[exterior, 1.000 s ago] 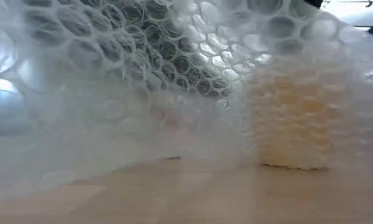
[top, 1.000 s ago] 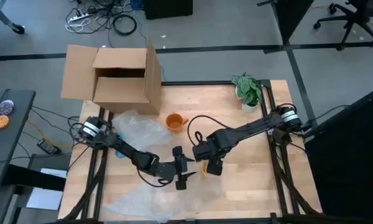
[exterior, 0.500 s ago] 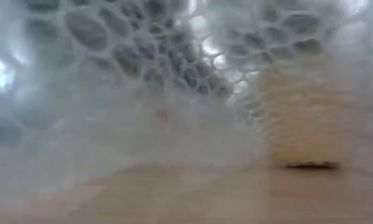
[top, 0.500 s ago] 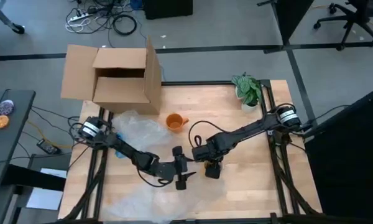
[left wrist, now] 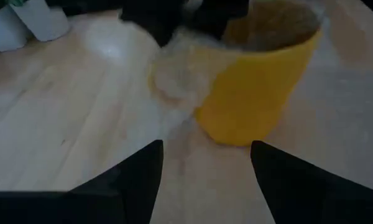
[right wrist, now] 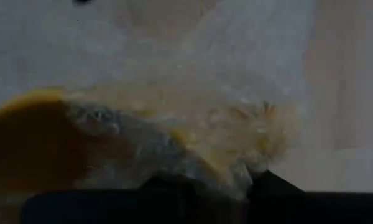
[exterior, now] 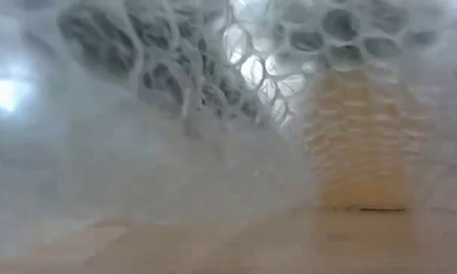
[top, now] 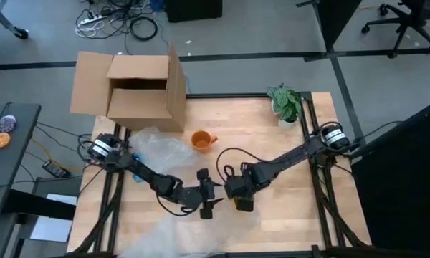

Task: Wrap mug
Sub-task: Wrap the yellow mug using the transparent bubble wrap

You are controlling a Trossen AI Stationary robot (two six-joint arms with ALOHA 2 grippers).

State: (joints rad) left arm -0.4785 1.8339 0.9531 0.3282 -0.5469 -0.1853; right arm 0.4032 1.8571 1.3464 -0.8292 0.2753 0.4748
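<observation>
- Near the table's (top: 272, 143) middle front we see the left gripper (top: 209, 195) and right gripper (top: 238, 197) facing each other, a mug (left wrist: 255, 87) between them
- Bubble wrap (top: 158, 154) spreads across the table's left half, reaching down to its front edge
- A second mug (top: 201, 140) stands behind the grippers, just right of the wrap
- A cardboard box (top: 136, 89) sits at the back left corner
- A potted plant (top: 285, 104) stands at the back right
- In the low view, wrap (exterior: 175, 114) hangs before the camera, with the mug (exterior: 362, 144) behind it
</observation>
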